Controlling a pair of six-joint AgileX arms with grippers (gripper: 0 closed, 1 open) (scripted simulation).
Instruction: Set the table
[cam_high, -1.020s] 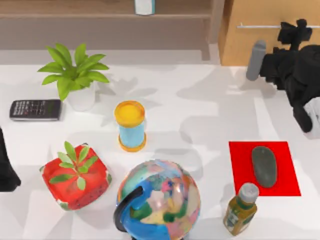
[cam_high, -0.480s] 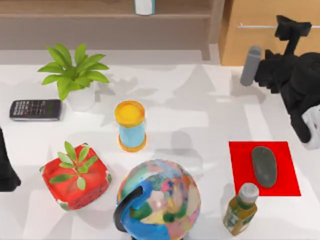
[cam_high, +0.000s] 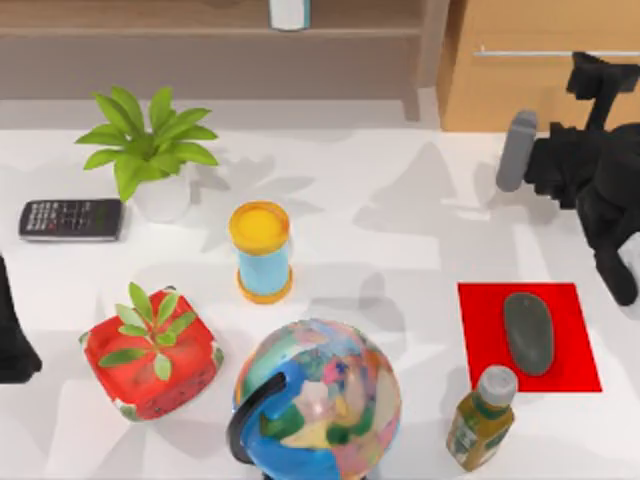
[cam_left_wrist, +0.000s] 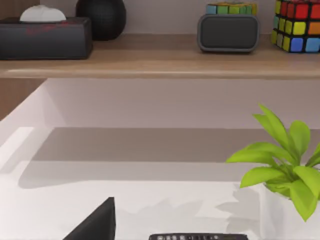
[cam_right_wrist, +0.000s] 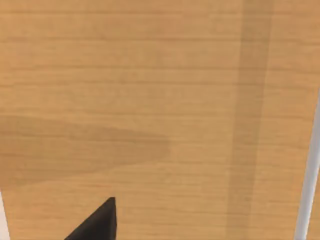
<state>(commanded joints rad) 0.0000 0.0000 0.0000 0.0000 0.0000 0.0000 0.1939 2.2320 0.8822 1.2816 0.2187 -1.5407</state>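
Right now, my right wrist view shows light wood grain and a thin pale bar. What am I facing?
Observer: The light-wood cabinet front behind the white table's right side; the bar is its silver handle. Your right gripper hovers before it.
Operator: What lies below my arm?
Observer: A red rectangular mat with a grey oval mouse on it.
Operator: And the left arm?
Observer: The left arm is parked at the table's left edge, near the black calculator.

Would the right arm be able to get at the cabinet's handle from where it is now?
Probably yes: the right gripper is up by the wooden cabinet, just below its handle, with nothing between them.
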